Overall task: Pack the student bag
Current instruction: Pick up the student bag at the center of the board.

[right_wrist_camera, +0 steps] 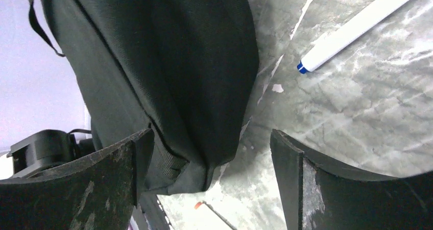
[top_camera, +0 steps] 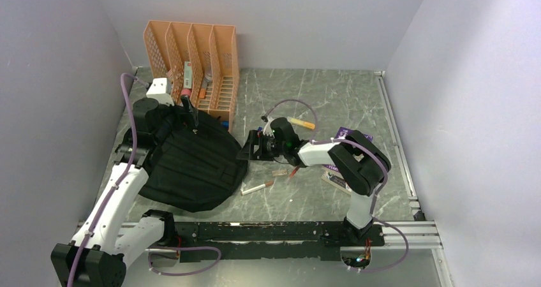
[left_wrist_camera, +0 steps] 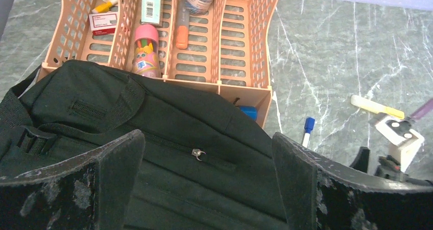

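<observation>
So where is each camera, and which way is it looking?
Top: above and behind the robot, looking down at the table; left arm and right arm show.
Left wrist: over the backpack, facing the peach desk organizer; fingers show.
Right wrist: low beside the backpack, facing its side and a white pen; fingers show.
All three share the backpack.

Left gripper (left_wrist_camera: 208,140): jaws wide apart, empty, poised above far end of student bag (top_camera: 191,166). Right gripper (top_camera: 250,149): jaws spread, low at bag's right edge, arm stretched leftward toward it.
</observation>
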Robot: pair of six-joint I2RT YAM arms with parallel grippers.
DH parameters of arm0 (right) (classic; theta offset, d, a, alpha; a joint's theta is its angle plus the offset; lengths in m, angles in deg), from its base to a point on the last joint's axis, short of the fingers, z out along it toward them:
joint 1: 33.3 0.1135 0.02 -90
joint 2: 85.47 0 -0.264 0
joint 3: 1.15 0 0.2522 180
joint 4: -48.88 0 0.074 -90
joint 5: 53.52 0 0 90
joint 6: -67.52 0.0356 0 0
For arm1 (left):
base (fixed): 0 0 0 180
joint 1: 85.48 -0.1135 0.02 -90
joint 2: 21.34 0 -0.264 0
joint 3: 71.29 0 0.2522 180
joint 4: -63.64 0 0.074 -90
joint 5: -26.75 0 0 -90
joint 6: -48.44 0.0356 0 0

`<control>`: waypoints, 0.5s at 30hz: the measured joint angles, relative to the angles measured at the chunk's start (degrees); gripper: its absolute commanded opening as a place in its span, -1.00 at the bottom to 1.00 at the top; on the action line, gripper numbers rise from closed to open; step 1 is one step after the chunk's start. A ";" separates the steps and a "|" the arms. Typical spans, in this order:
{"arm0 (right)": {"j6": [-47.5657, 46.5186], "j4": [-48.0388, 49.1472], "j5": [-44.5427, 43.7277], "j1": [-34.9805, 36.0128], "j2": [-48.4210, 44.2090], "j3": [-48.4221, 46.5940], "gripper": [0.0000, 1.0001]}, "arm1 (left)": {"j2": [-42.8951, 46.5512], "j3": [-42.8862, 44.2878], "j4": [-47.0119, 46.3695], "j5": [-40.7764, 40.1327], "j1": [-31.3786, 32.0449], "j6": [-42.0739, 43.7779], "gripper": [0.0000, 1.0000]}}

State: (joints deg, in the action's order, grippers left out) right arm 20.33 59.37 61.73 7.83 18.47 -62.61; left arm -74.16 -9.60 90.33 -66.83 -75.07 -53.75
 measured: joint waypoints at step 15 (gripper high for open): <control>3.72 9.55 5.40 1.11 11.69 -5.53 -0.22 | -0.81 -0.87 -1.03 1.38 1.31 0.37 0.96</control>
State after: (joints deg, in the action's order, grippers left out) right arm 24.05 68.92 67.13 8.94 30.16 -68.14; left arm -74.97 -10.48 89.30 -65.45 -73.76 -53.38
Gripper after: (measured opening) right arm 0.493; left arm 0.977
